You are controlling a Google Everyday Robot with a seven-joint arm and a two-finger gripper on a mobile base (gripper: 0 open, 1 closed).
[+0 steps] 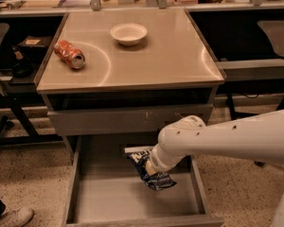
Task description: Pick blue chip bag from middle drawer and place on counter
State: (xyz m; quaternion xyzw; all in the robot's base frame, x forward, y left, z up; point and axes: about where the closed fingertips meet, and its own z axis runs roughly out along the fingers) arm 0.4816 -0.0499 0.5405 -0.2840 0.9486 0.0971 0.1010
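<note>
- Drawer [109, 200] open under counter [161, 60].
- My gripper [152, 168] pinches bag [160, 179], tilted above the drawer floor.
- Bag likely light, crinkly, slippery; hold firmly, don't crush.

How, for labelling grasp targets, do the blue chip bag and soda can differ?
The blue chip bag is dark blue and crinkly; the soda can is orange and crushed. The bag hangs tilted in the gripper over the middle drawer; the can lies sideways on the counter. Both look crumpled.
</note>
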